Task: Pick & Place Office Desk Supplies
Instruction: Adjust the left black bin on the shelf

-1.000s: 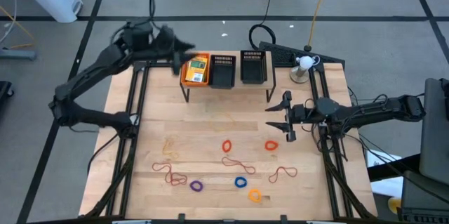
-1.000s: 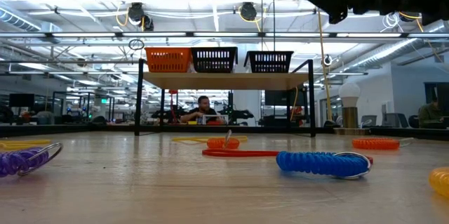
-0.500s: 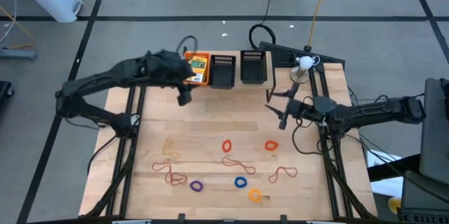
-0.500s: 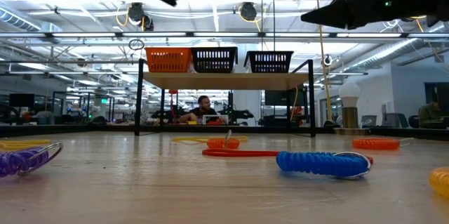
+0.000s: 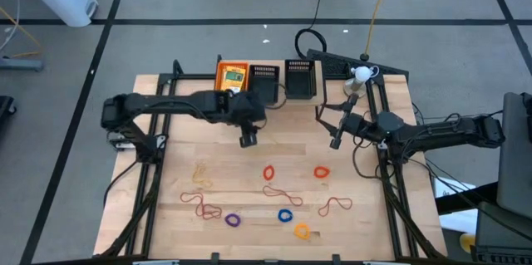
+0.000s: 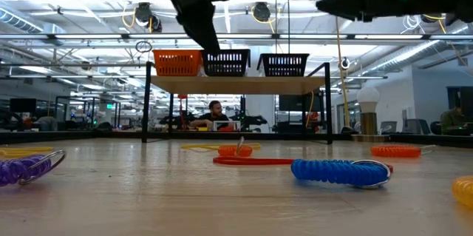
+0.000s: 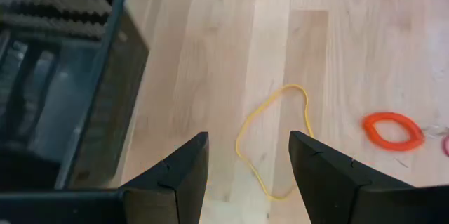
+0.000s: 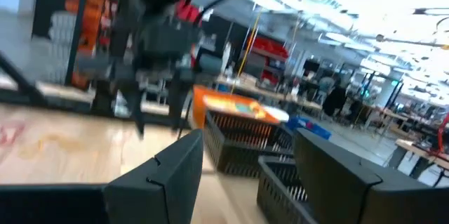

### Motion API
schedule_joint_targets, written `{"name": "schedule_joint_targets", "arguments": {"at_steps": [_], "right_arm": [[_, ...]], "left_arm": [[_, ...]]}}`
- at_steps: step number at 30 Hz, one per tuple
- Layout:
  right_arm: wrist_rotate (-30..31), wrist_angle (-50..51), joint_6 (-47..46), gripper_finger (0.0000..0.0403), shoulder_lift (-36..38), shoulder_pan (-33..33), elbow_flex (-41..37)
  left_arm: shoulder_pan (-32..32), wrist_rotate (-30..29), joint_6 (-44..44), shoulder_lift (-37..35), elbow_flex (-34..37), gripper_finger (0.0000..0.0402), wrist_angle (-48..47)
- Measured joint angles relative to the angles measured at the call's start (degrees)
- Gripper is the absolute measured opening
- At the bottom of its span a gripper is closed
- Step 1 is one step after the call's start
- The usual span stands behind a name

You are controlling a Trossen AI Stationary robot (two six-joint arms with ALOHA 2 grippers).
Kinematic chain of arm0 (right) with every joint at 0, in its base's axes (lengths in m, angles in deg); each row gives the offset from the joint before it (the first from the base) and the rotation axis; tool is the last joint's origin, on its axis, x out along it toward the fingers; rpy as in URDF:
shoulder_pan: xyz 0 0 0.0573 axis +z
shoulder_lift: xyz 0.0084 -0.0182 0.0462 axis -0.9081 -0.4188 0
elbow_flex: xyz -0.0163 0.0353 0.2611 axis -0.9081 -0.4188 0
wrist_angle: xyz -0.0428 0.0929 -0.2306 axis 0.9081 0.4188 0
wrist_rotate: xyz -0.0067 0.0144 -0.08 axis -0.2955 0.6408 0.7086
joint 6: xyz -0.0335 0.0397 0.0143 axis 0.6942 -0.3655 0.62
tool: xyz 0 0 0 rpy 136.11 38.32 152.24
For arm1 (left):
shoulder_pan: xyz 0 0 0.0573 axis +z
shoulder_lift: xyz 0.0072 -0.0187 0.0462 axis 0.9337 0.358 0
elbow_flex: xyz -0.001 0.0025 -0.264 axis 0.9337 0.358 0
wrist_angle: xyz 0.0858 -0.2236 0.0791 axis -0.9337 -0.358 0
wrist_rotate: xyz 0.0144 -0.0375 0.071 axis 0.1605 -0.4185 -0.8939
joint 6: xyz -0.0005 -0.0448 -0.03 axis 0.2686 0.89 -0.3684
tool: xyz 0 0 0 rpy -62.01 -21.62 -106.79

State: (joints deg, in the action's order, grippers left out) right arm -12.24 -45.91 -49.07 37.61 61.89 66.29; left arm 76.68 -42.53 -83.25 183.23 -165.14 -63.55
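Left tool (image 5: 247, 139) hangs over mid-counter (image 5: 166, 182) just in front of the tray shelf, fingers spread, grasping nothing — a thin yellow band (image 7: 270, 140) lies on the wood below it. Right tool (image 5: 335, 138) hovers near the right edge, likewise released and empty. A yellow multimeter sits in the orange tray; rubber-band loops (image 5: 283, 192) and coloured rings (image 5: 285, 215) lie scattered on the near counter.

Trays: we see an orange mesh tray (image 5: 232, 81) beside two black mesh trays (image 5: 264, 84).
Lamp: we spot a white lamp (image 5: 359, 76) nearby.
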Motion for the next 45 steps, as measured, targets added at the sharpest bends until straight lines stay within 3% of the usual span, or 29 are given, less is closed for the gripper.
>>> {"name": "schedule_joint_targets", "arguments": {"at_steps": [4, 10, 40, 45], "right_arm": [[0.0, -1.8, -2.2, 0.0210, 0.0, 0.2, 0.0], [0.0, -1.6, -3.8, 0.0210, 0.0, 0.2, 0.0], [-0.1, -1.5, -3.5, 0.0210, 0.0, 0.2, 0.0], [-0.4, -1.5, -3.2, 0.0210, 0.0, 0.5, 0.0]], "left_arm": [[-0.3, -1.1, -0.4, 1.5, 0.0, 0.0196, 2.5], [-0.3, -10.5, 1.2, 1.0, 0.0, 0.0195, 5.7], [-0.4, -16.2, 1.6, 0.4, 0.0, 0.0195, 8.7], [-1.0, -14.9, -3.1, 0.3, -0.6, 0.0195, 14.3]]}}
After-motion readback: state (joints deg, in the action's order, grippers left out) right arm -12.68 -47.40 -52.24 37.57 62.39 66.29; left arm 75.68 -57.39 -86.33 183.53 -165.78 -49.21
